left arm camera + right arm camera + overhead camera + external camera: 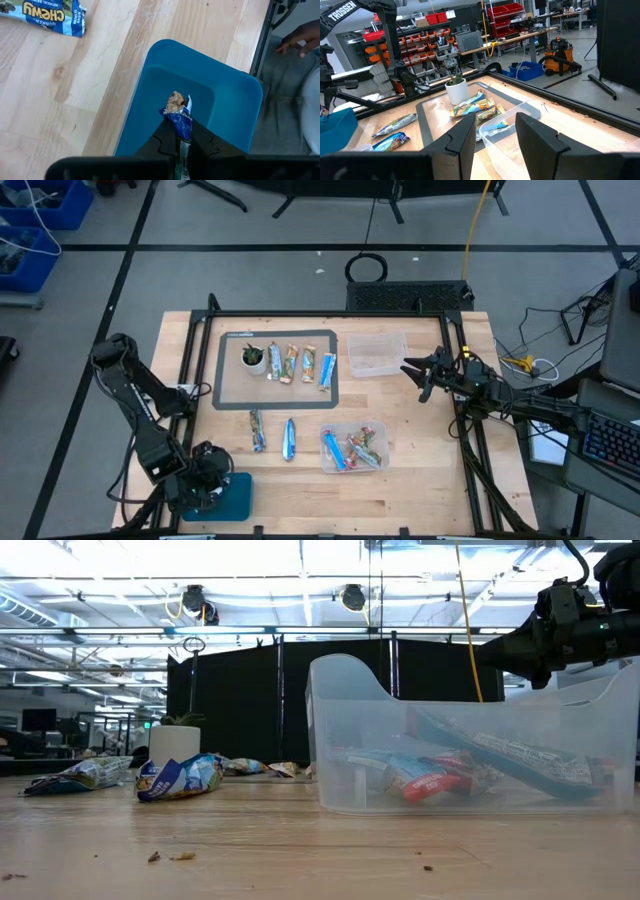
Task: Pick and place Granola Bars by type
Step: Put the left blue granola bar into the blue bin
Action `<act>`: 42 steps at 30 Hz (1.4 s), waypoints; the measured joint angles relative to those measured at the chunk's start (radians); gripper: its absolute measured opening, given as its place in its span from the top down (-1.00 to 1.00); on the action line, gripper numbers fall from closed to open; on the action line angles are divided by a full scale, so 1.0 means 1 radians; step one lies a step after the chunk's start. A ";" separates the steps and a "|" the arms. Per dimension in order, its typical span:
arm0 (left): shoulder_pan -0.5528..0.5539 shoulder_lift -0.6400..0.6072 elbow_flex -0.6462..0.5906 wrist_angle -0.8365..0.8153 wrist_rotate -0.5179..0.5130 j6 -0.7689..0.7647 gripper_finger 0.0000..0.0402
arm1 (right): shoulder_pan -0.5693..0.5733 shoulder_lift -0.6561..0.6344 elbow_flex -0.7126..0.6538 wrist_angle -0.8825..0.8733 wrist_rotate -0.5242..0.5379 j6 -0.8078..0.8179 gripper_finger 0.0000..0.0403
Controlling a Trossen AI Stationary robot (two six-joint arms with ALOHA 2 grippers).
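The light wooden plank table (420, 490) is carrying everything, with the two dark arms reaching in from its left and right sides. A grey-framed rectangular mat (229, 385) is lying on the far left part of the table, and four shiny wrapped granola bars (300, 364) are resting in a row on it beside a small white round cup with a green plant (254, 359). An empty clear plastic tub (377, 354) is sitting just right of the mat. A second clear plastic tub (381, 442) is standing nearer the front, holding a jumble of red, blue and green wrapped bars (354, 450). Two blue-white wrapped bars (273, 435) are lying loose on the wood between the mat and the front edge. A teal plastic tray (235, 100) is sitting at the front left corner.

The left gripper (182, 131) is hovering over that tray, its fingers clenching a torn blue wrapper with exposed granola (177, 111). The right gripper (424, 376) is hanging beside the empty tub, its fingers standing apart and grasping nothing.
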 joint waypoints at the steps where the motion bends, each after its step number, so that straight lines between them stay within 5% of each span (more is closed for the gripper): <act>1: 0.000 0.000 0.000 0.000 0.000 0.001 0.92 | 0.000 0.000 0.000 0.000 0.000 0.000 0.35; 11: 0.012 0.040 0.000 0.017 0.013 -0.007 0.92 | 0.000 0.000 0.000 0.000 0.000 0.000 0.35; 20: 0.070 0.120 0.000 0.054 0.143 0.004 0.89 | 0.000 0.000 0.000 0.000 0.000 0.000 0.35; 34: 0.082 0.119 0.000 0.055 0.143 0.049 0.88 | 0.000 0.000 0.000 0.000 0.000 0.000 0.35; 42: 0.082 0.117 0.000 0.056 0.081 0.020 0.59 | 0.000 0.000 0.000 0.000 0.000 0.000 0.35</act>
